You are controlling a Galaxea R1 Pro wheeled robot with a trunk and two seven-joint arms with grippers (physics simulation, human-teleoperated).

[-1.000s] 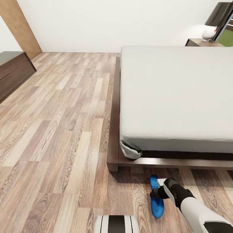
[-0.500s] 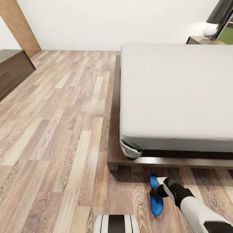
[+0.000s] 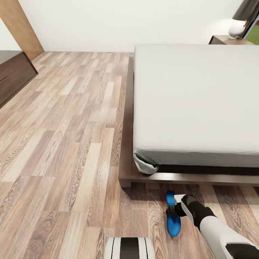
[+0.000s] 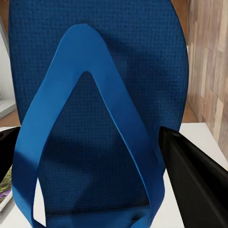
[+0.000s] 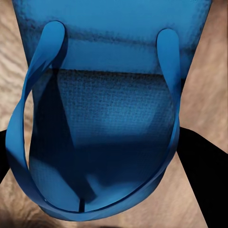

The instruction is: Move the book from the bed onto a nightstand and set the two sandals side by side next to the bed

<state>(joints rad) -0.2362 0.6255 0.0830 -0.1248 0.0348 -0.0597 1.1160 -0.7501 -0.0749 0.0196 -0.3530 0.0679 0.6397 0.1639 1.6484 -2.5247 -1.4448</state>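
Note:
A bright blue sandal (image 3: 173,222) hangs just above the wood floor off the bed's (image 3: 194,97) near corner, with my right gripper (image 3: 172,212) shut on it. Close up in the right wrist view, that sandal (image 5: 109,118) sits between the two black fingers (image 5: 204,175). In the left wrist view a second blue sandal (image 4: 95,95) with a V strap lies between my left gripper's (image 4: 95,156) black fingers (image 4: 199,185), over a white surface. The nightstand (image 3: 223,39) stands at the bed's far right corner. The book is out of view.
A lamp with a dark shade stands on the nightstand. A long dark cabinet (image 3: 14,73) lines the left wall, beside a tall wooden panel (image 3: 19,27). Open wood floor (image 3: 72,126) stretches left of the bed. My base's (image 3: 129,248) top edge shows at the bottom.
The whole picture has slid a little as the camera moved. My right gripper keeps hold of the sandal in about the same place.

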